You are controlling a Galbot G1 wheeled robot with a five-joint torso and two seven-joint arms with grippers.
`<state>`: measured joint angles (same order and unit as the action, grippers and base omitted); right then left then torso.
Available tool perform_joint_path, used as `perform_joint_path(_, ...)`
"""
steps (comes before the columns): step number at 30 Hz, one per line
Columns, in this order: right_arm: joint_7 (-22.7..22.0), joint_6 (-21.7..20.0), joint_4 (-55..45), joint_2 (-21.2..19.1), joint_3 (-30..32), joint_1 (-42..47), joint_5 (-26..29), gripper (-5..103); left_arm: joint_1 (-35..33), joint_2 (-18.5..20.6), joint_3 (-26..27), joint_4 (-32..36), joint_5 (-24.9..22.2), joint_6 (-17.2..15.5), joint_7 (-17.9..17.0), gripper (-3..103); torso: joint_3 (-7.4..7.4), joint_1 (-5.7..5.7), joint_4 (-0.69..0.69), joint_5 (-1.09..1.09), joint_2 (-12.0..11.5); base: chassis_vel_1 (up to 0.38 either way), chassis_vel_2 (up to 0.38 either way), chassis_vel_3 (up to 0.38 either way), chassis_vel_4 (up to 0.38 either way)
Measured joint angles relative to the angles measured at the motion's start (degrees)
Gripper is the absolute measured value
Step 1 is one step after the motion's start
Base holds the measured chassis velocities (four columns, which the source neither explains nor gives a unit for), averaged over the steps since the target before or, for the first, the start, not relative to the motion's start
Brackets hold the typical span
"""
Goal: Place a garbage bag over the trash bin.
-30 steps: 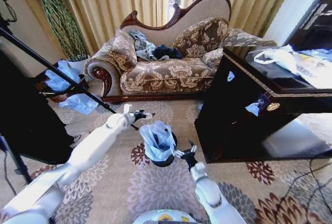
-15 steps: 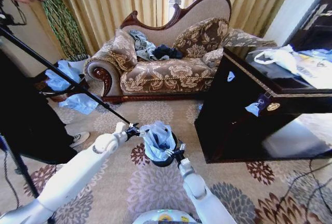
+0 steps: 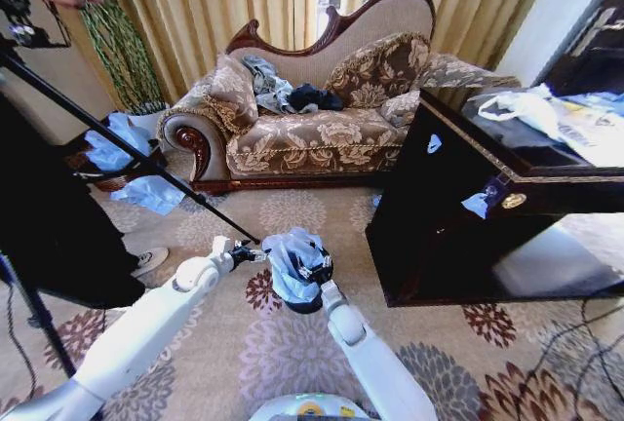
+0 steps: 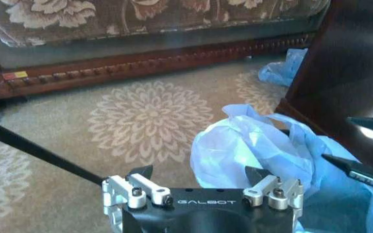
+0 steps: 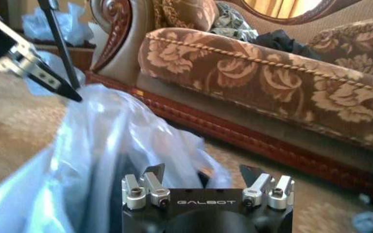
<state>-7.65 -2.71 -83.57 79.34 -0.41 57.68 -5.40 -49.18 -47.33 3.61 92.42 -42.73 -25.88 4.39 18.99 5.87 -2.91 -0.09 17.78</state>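
Two arms reach forward in the head view toward the trash bin (image 3: pixel 304 299), which stands on the patterned carpet (image 3: pixel 292 353) in front of the sofa (image 3: pixel 312 119). Its black body barely peeks out at the base, because the garbage bag (image 3: pixel 295 260) sits bunched and crumpled in and over its top. The left tool (image 3: pixel 255 254) is at the bag's left edge and the right tool (image 3: pixel 320 270) at its right side, pressed into the plastic; from here I cannot tell how far either is spread. A dark bench (image 3: pixel 507 197) stands to the right, with a white plastic bag (image 3: pixel 526 109) on top.

From the left wrist, the left tool (image 4: pixel 199 174) has its fingers spread wide, one tip over bare carpet, the other at the edge of the pale blue bag (image 4: pixel 258 155) (nothing is clamped between them). The other arm's fingers (image 4: pixel 348 167) show beyond the bag.

From the right wrist, the right tool (image 5: pixel 203 174) is also spread apart, with bag plastic (image 5: pixel 109 145) lying against and between its fingers, not pinched. The sofa (image 5: pixel 271 82) rises behind.
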Motion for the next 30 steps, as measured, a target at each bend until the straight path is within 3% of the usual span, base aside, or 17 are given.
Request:
perform_joint_path(10,0.3,0.1,0.5,-1.4,1.1,0.9,-2.2,75,0.9,-1.6,-0.7,-1.2,-0.1,0.4,-0.1,98,0.0,0.0,0.0,0.01,0.0,0.0,0.0,0.0,0.0)
perform_joint_path(14,0.6,0.2,1.1,-1.2,1.3,1.4,-3.2,52,1.2,-1.8,-0.6,-1.1,-1.3,0.5,-0.6,97,-0.01,0.0,0.0,0.01,0.0,0.0,0.0,0.0,0.0)
perform_joint_path(16,0.7,0.3,1.3,-1.1,1.5,1.5,-3.6,52,1.3,-1.9,-0.6,-1.1,-1.5,0.5,-0.7,97,-0.01,0.0,0.0,0.01,0.0,0.0,0.0,0.0,0.0)
perform_joint_path(19,0.8,0.5,1.5,-0.9,1.7,1.7,-4.7,37,1.4,-2.3,-0.7,-1.3,-1.6,0.8,-0.9,97,-0.01,0.0,0.0,0.01,0.0,0.0,0.0,0.0,0.0)
perform_joint_path(20,0.8,0.5,1.5,-0.9,1.7,1.7,-4.7,37,1.4,-2.3,-0.7,-1.3,-1.6,0.8,-0.9,97,-0.01,0.0,0.0,0.01,0.0,0.0,0.0,0.0,0.0)
perform_joint_path(24,0.8,0.5,1.1,-0.7,1.7,2.5,-6.2,20,1.4,-2.5,-0.9,-1.7,-1.6,1.1,-1.0,96,-0.01,0.0,0.0,0.0,0.0,0.0,0.0,0.0,0.0)
perform_joint_path(27,0.8,0.5,0.9,-0.4,1.8,3.1,-7.6,24,1.5,-2.6,-1.0,-1.8,-1.7,1.1,-1.0,96,-0.01,0.0,0.0,0.0,0.0,0.0,0.0,0.0,0.0)
perform_joint_path(30,0.6,0.5,0.6,0.3,1.7,3.5,-8.2,41,1.6,-2.6,-1.0,-2.1,-1.8,1.3,-1.0,96,-0.01,0.0,0.0,0.0,0.0,0.0,0.0,0.0,0.0)
